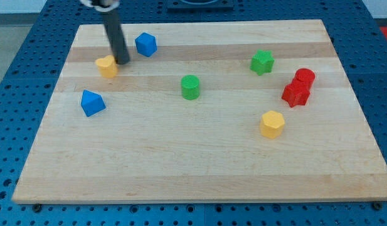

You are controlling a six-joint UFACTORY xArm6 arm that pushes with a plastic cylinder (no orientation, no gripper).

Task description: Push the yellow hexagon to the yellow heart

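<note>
Between yellow hexagon [272, 123] and yellow heart [106, 65]: green cylinder [190, 86].

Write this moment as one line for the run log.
tip: my tip beside yellow heart, on its right | target: yellow hexagon far off at lower right, untouched | status: push not begun

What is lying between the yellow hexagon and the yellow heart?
In the camera view, the green cylinder lies roughly between the yellow hexagon and the yellow heart; otherwise bare board.
</note>
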